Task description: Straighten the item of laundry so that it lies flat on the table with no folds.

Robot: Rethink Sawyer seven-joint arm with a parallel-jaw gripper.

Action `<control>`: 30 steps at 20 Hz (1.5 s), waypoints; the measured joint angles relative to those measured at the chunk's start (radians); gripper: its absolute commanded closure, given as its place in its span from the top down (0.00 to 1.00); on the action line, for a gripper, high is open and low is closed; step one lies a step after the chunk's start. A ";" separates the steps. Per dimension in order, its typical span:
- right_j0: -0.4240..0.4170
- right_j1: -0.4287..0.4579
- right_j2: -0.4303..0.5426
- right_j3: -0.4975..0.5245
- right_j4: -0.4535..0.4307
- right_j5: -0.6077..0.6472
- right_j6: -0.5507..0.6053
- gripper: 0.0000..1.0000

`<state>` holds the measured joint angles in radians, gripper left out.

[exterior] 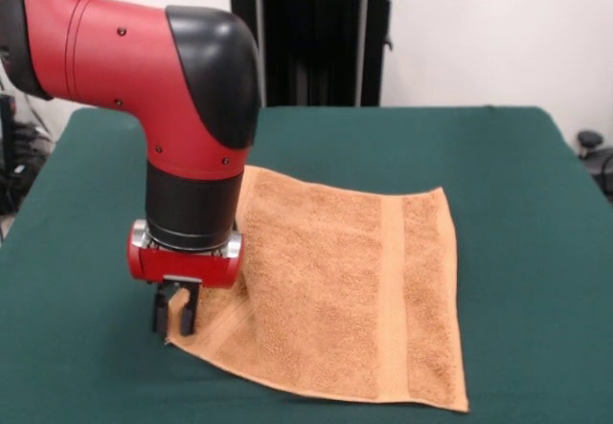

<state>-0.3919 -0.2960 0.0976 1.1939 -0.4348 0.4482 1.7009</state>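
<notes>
- Down at the towel's corner, the end effector [177,314] stands low, almost on the worktop [536,213].
- Its two dark fingers [189,309] stand close together with a bit of orange cloth showing between them, so it looks like it is pinching the corner of the towel [345,290].
- The towel lies in the middle of the green worktop, a little to the right of the red and black arm [144,60].
- Most of the towel looks flat and spread out. A smooth woven band runs down its right side.
- The edge beside the end effector looks a bit lifted and rumpled, so that corner is not flat yet, I think.
- To do this step well, the pinch should stay firm but take only the corner, not a big bunch of cloth.
- The pull should be slow and low, out and away from the middle of the towel, so the rumple goes smooth.
- A pull too far may drag the whole towel along or make a new fold.
- Letting go should come only when the corner lies flat on the worktop.
</notes>
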 measured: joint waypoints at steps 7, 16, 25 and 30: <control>0.001 0.005 -0.001 -0.008 0.007 -0.001 0.000 0.00; -0.009 0.005 0.009 -0.008 0.008 0.000 0.000 0.00; -0.125 0.010 0.155 -0.028 0.010 0.119 -0.002 0.00; -0.186 0.028 0.239 -0.061 0.011 0.221 -0.015 0.00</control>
<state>-0.5782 -0.2677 0.3371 1.1333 -0.4240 0.6695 1.6858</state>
